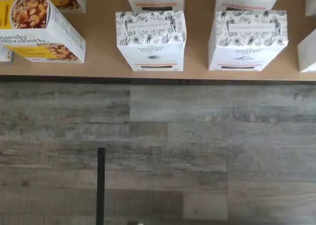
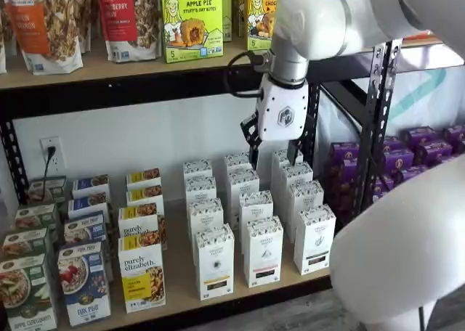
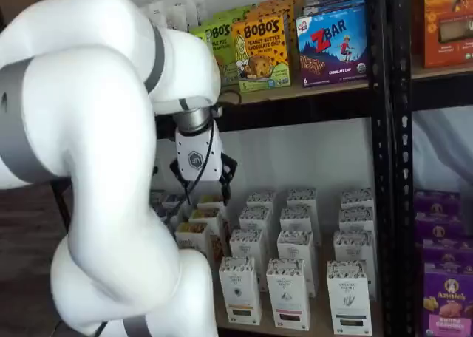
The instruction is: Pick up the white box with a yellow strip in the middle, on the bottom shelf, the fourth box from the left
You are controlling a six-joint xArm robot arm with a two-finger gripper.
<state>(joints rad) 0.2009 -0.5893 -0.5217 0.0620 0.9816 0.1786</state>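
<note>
The white box with a thin yellow strip stands at the front of the bottom shelf, just right of the purely elizabeth box. It also shows in a shelf view as the leftmost front white carton. In the wrist view it stands near the shelf's front edge. My gripper hangs in front of the rack, above and in front of the box, over the floor. In a shelf view its black fingers stand apart, open and empty.
Like white cartons with a pink strip and a black strip stand right of the target. More rows of white cartons stand behind. Black rack posts and purple boxes are at the right. The upper shelf holds Bobo's boxes. Grey plank floor lies below.
</note>
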